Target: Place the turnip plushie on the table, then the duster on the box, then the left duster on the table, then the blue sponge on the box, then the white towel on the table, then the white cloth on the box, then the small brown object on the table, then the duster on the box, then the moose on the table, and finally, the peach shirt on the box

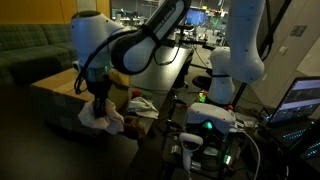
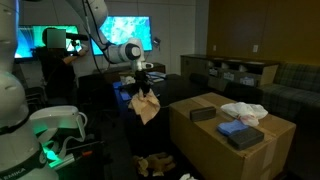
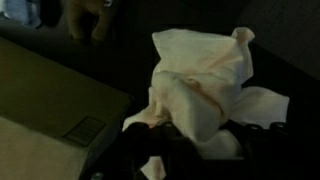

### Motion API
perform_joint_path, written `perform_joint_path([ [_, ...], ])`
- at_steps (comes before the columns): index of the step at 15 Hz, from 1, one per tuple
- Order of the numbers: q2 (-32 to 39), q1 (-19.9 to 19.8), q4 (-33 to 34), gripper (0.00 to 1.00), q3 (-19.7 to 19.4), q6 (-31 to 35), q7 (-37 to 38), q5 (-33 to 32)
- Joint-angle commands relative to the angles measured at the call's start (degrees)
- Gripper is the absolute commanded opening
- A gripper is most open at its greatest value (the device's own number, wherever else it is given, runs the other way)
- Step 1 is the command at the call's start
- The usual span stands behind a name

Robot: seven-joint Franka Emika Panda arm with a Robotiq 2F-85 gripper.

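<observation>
My gripper [image 2: 143, 82] is shut on the peach shirt [image 2: 148, 106], which hangs bunched below the fingers in both exterior views, with the gripper [image 1: 98, 100] just above the shirt [image 1: 104, 118]. In the wrist view the shirt [image 3: 200, 80] fills the middle and runs down between the dark fingers of the gripper [image 3: 190, 140]. The tan box [image 2: 200, 140] stands to the right of the hanging shirt, apart from it. Its top [image 3: 40, 120] shows at the left in the wrist view. A brown plush, the moose [image 3: 85, 15], lies blurred on the black table [image 1: 175, 70].
On the box lie two dark blocks [image 2: 203, 113], a white cloth [image 2: 243, 110] and a blue pad [image 2: 240, 132]. A person [image 2: 55, 60] stands behind by lit screens. A second robot base [image 1: 215, 120] and cables sit by the table. Sofas [image 2: 290, 85] line the wall.
</observation>
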Motion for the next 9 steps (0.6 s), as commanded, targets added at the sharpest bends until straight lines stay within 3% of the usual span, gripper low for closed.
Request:
perform_joint_path([
  [1, -6.4, -6.9, 0.8, 0.06, 3.5, -3.2, 0.5, -1.5],
  [5, -6.8, -14.1, 6.0, 0.06, 4.7, -2.9, -2.0, -2.0],
  [9, -2.0, -19.2, 14.2, 0.06, 3.8, -1.1, -4.5, -3.0],
])
